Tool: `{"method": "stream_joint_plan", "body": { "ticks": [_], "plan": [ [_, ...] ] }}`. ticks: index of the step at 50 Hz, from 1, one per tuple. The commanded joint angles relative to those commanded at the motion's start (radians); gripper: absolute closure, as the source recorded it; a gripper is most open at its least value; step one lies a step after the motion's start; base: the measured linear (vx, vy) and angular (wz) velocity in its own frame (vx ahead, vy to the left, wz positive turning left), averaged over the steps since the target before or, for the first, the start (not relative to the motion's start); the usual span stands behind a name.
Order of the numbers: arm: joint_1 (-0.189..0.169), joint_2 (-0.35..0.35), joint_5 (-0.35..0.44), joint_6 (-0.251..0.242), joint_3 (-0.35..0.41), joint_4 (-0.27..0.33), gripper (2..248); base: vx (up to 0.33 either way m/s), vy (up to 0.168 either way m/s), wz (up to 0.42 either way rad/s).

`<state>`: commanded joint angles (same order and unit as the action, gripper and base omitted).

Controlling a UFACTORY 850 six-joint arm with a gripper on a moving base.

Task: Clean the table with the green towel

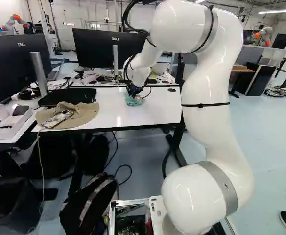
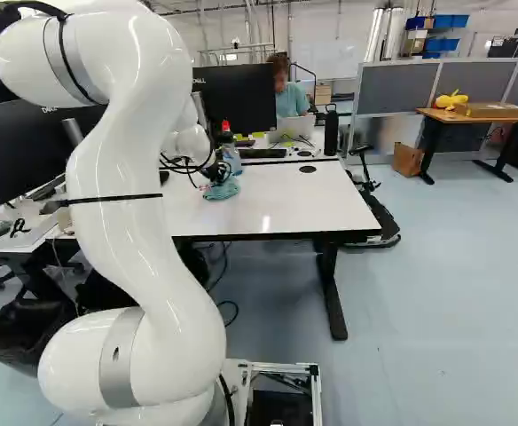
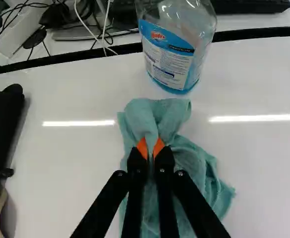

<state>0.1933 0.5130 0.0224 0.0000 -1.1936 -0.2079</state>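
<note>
My gripper (image 1: pixel 132 92) is down at the white table (image 1: pixel 160 108) in the left base view, low over the green towel (image 1: pixel 134 102). In the wrist view the gripper (image 3: pixel 151 148) is shut on a fold of the crumpled towel (image 3: pixel 197 173), which is pinched between the orange pads. The cloth bunches up ahead of the fingertips and spreads out beneath and beside the fingers on the tabletop (image 3: pixel 80 158).
A bottle of blue liquid (image 3: pixel 172 59) stands just ahead of the towel. A tan cap (image 1: pixel 79 115) with a phone (image 1: pixel 59 119) on it and a black case (image 1: pixel 69 96) lie beside it. Monitors (image 1: pixel 96 48) and cables stand behind. Another robot (image 1: pixel 264 35) is far off.
</note>
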Motion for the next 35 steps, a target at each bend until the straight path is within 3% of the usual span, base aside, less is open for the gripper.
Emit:
{"method": "stream_joint_plan", "body": {
  "ticks": [13,35],
  "plan": [
    [0.006,-0.009,0.0,0.0,0.011,0.0,216,0.0,0.0,0.0],
    [0.036,-0.083,0.0,0.0,0.11,0.0,216,0.0,0.0,0.0]
  ]
}}
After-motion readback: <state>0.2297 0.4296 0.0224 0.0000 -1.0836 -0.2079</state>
